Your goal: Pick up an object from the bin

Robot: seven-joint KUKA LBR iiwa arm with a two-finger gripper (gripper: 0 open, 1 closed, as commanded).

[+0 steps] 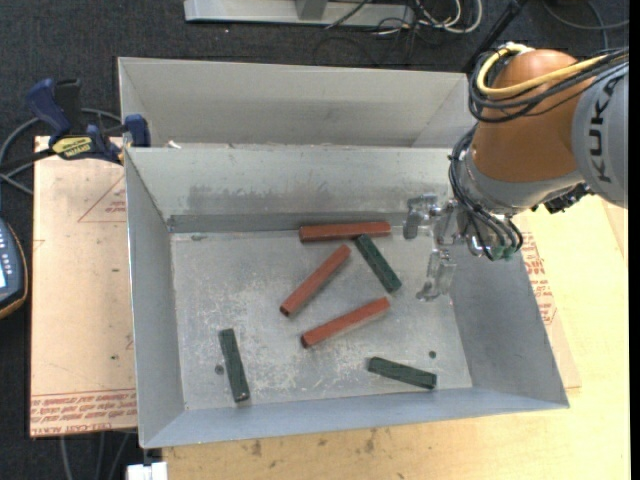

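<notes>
**Gripper low at the bin's right side, nothing seen in it**

The arm's orange bulk covers the bin's right back corner and the gripper's upper part. Whether the gripper is open or closed cannot be told, and no thing shows in it. It hangs over bare floor near the right wall, just beside a green bar that lies slanted right of the middle. Whether it touches that bar is unclear.

Six bars lie loose, none stacked. Three are red: one along the back wall, one slanted in the middle, and one below it. Three are green: the one by the gripper, one near the front left, and one near the front right. The near green bar's upper end lies close under the back red bar, and contact there is hard to make out.
</notes>
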